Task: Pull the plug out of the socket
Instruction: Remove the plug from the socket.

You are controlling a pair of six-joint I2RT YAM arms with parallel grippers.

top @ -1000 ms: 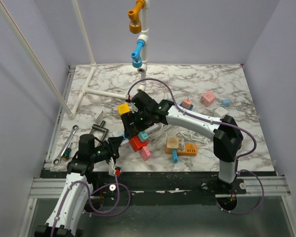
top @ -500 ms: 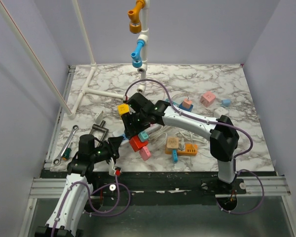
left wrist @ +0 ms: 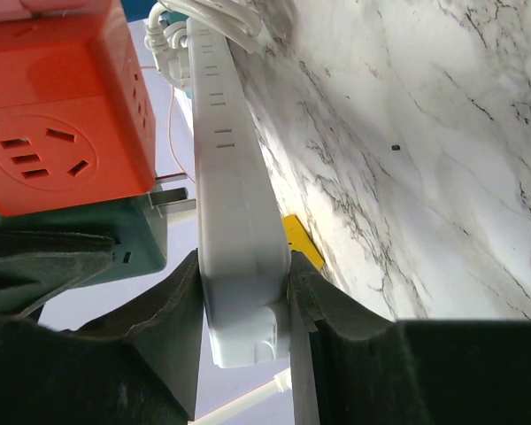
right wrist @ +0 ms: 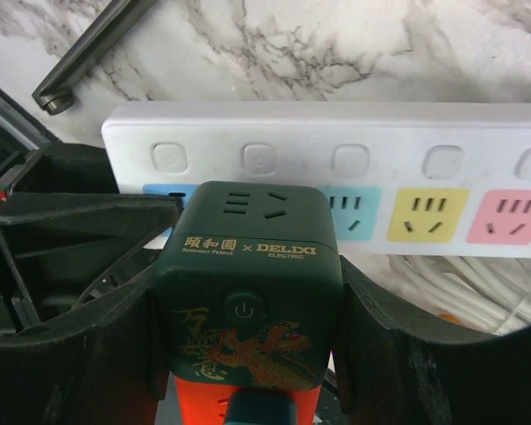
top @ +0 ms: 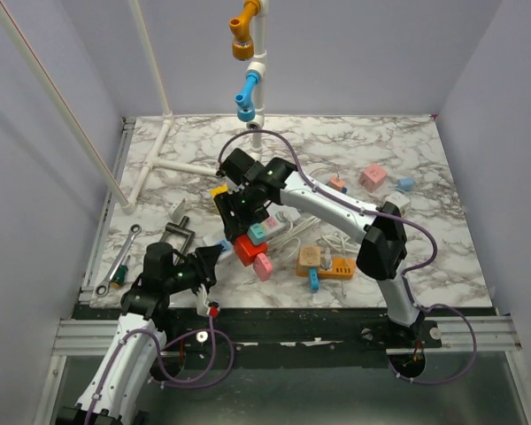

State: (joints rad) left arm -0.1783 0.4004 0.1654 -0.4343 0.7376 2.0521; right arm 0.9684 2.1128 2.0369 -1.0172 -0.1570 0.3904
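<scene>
The long white plastic power strip [right wrist: 380,133] is held up near the table's front, left of the middle. It looks stiff and light, so it needs holding. The left gripper [left wrist: 243,292] is clamped on its end. The dark green cube plug [right wrist: 248,257] is pulled out of the blue-socket end. It looks hard and smooth, maybe slippery. The right gripper [right wrist: 248,301] squeezes its flat sides, a good spot, I think. Pale purple walls [top: 380,53] close in the grey-veined marble table [top: 407,150], crowded with small coloured blocks [top: 372,175].
</scene>
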